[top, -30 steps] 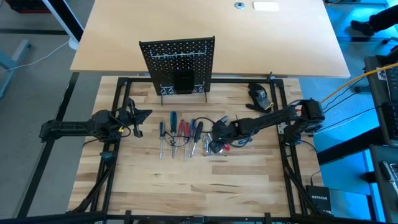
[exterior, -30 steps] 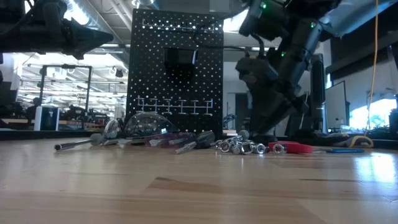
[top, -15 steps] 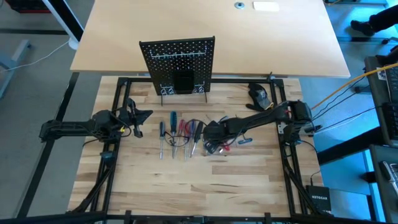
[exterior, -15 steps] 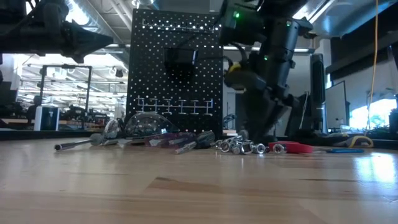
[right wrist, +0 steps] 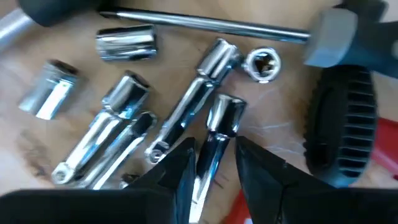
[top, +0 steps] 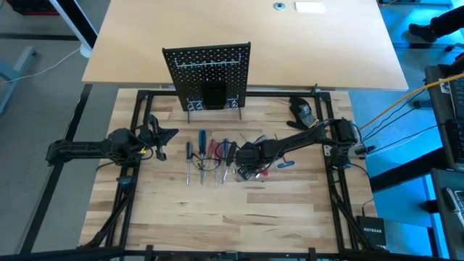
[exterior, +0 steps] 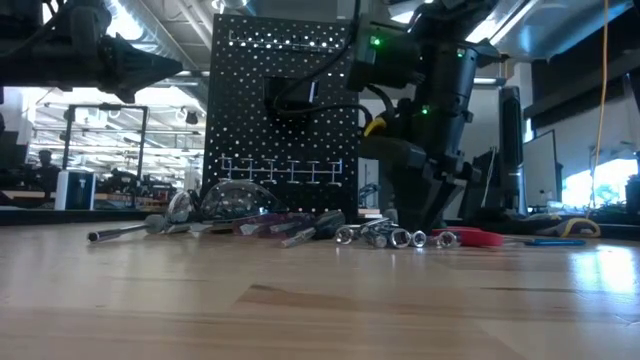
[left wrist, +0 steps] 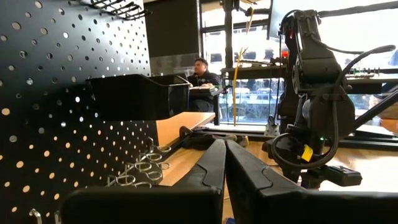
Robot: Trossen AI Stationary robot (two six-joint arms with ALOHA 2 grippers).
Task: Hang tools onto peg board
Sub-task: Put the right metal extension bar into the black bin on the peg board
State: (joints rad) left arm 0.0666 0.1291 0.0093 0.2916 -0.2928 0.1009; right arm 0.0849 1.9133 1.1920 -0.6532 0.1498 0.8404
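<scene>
The black peg board (top: 206, 65) stands upright on its wire feet at the table's far side, with a small black bin (top: 212, 96) and wire hooks (left wrist: 143, 171) on it. Screwdrivers (top: 201, 151) and chrome sockets (right wrist: 124, 118) lie in a row on the table's middle. My right gripper (top: 245, 167) points down over the sockets, open. Its fingers (right wrist: 186, 171) stand on either side of one chrome socket piece (right wrist: 221, 121) that lies on the wood. I cannot tell whether they touch it. My left gripper (top: 168, 135) waits shut at the table's left, level, clear of the tools.
A black screwdriver handle (right wrist: 342, 130) lies close beside the right fingers. Red-handled pliers (exterior: 475, 237) lie to the right of the sockets. A dark rounded lump (top: 302, 109) sits at the far right. The black frame rails (top: 138, 94) border the work area. A person sits in the room beyond the table.
My right gripper has gone toward the table's left and a little down, over the chrome sockets, tipping steeper until it points nearly straight down. Its finger gap looks the same.
</scene>
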